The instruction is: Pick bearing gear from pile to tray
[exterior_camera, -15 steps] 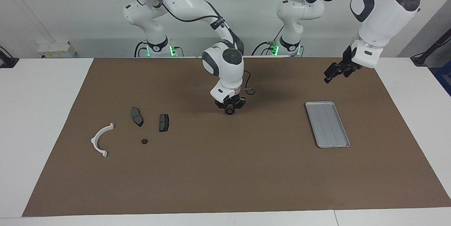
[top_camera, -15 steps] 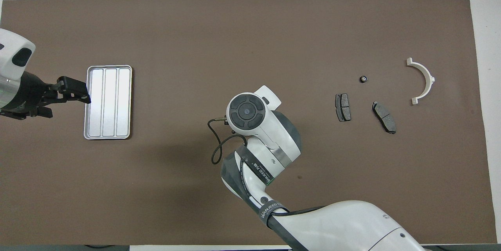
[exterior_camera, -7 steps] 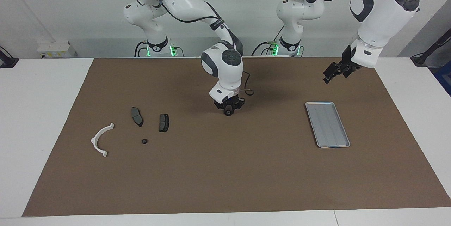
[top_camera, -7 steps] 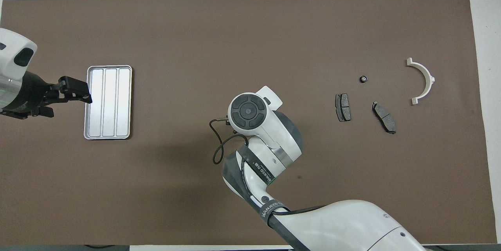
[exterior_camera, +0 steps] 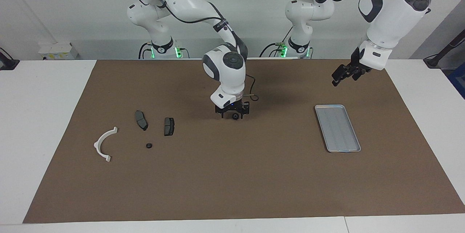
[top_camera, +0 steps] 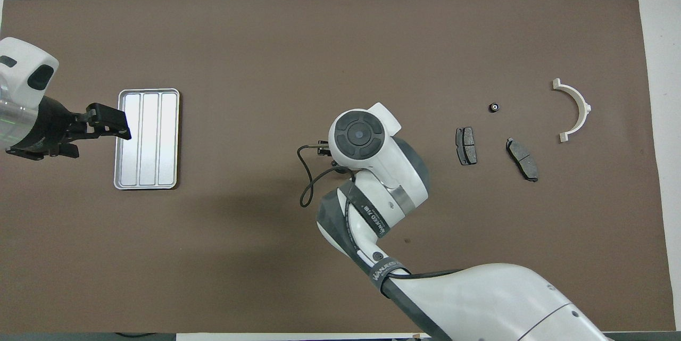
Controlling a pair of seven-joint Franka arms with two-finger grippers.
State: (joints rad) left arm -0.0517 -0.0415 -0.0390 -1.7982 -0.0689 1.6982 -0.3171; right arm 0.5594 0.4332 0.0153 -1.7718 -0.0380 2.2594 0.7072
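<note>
- Our right gripper (exterior_camera: 234, 112) sits low over the mat's middle, jaws spread wide; a small black bearing gear (exterior_camera: 235, 117) lies on the mat between its fingertips, apparently let go.
- We judge this a mid-table drop for a handover, well short of the tray (exterior_camera: 354, 148).
- Our left gripper (exterior_camera: 338, 78) waits in the air beside the tray, fingers open, empty.
- The pile is well apart toward the right arm's end: white bracket (exterior_camera: 103, 143), two grey plates (exterior_camera: 141, 119) (exterior_camera: 169, 126), another black piece (exterior_camera: 148, 145).
- Next, as we see it: right lifts clear, left comes over, grips the gear squarely, carries it to the tray.
- The part is tiny, so centring matters.
</note>
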